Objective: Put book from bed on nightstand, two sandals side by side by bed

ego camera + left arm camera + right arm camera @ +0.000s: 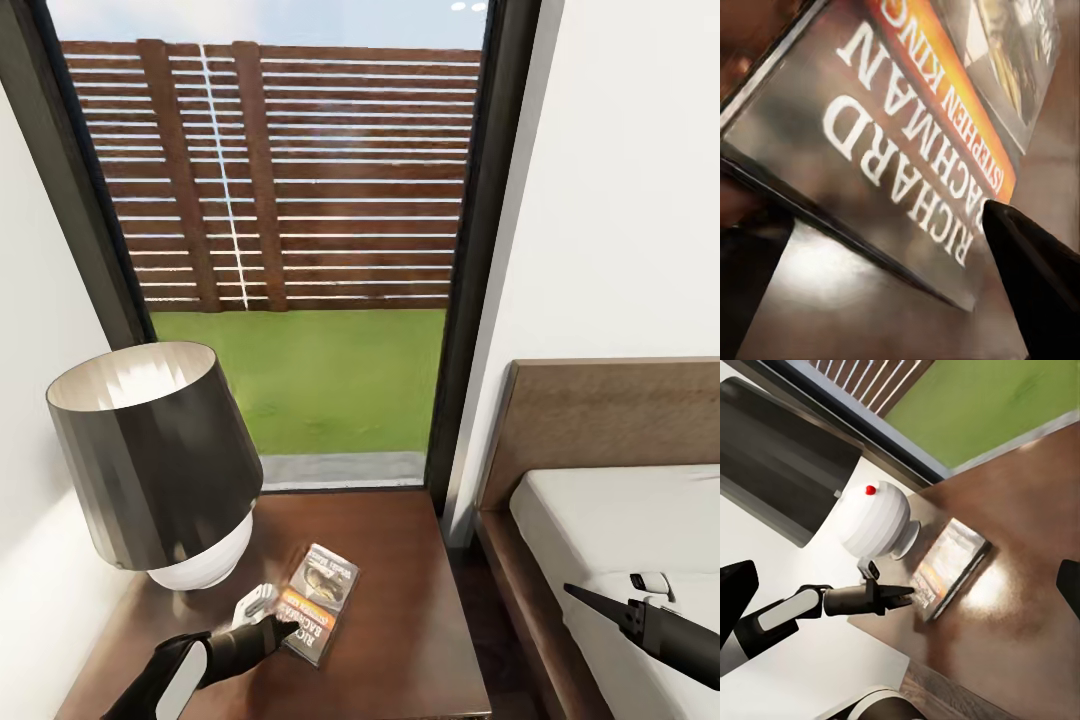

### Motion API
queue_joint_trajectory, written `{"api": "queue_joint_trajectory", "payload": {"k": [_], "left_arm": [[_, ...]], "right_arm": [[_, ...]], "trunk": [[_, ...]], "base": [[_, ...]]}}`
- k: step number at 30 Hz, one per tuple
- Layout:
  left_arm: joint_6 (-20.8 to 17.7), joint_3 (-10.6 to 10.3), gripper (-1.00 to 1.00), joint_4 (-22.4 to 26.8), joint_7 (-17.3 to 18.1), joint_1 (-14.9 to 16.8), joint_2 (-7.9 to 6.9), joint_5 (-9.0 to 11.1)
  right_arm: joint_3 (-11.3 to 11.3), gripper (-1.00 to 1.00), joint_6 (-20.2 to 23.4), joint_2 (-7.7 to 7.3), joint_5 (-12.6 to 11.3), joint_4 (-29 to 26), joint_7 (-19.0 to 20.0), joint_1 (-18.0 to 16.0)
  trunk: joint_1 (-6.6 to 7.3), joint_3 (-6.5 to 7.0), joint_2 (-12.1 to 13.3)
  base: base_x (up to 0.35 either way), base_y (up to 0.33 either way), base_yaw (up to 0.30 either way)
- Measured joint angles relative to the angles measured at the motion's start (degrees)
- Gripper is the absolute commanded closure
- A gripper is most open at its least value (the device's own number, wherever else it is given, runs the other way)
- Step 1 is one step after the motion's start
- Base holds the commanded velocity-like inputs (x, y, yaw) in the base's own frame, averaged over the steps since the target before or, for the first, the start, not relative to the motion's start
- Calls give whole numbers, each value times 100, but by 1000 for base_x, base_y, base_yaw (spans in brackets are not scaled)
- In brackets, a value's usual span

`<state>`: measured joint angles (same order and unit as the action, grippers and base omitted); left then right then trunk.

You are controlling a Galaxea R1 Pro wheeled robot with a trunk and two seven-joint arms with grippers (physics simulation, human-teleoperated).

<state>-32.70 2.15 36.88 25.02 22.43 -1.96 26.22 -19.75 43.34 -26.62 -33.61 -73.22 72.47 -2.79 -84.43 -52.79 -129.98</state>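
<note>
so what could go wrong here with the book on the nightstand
The left tool sits at the edge of the small orange-banded paperback book; pulling away carelessly could drag it across the dark reddish-brown wooden nightstand. The dark-shaded lamp with a white round base stands close beside that arm, so a wide lift could knock it.

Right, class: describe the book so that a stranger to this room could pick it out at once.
Find the tall window beside the bed; below it stands a dark wooden nightstand with a lamp. The book lies flat on its top, just right of the lamp's white base, the left gripper at its edge. Its orange band and white "RICHARD BACHMAN" lettering mark it.
</note>
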Motion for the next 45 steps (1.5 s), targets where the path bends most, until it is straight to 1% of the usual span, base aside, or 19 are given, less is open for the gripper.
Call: {"api": "queue_joint_trajectory", "payload": {"k": [34, 39, 45], "left_arm": [[-11, 5, -100, -2, 0, -1, 0, -6], [-17, -3, -100, -8, -17, -4, 0, -69], [-17, -3, -100, -8, -17, -4, 0, -69]], "right_arm": [[0, -100, 1, 0, -2, 1, 0, -3], [6, -100, 1, 0, -1, 1, 0, -2], [2, -100, 1, 0, -2, 1, 0, 0]], "trunk": [[0, 0, 0], [109, 88, 199], [241, 196, 440]], "base": [[0, 0, 0], [0, 0, 0], [0, 0, 0]]}}
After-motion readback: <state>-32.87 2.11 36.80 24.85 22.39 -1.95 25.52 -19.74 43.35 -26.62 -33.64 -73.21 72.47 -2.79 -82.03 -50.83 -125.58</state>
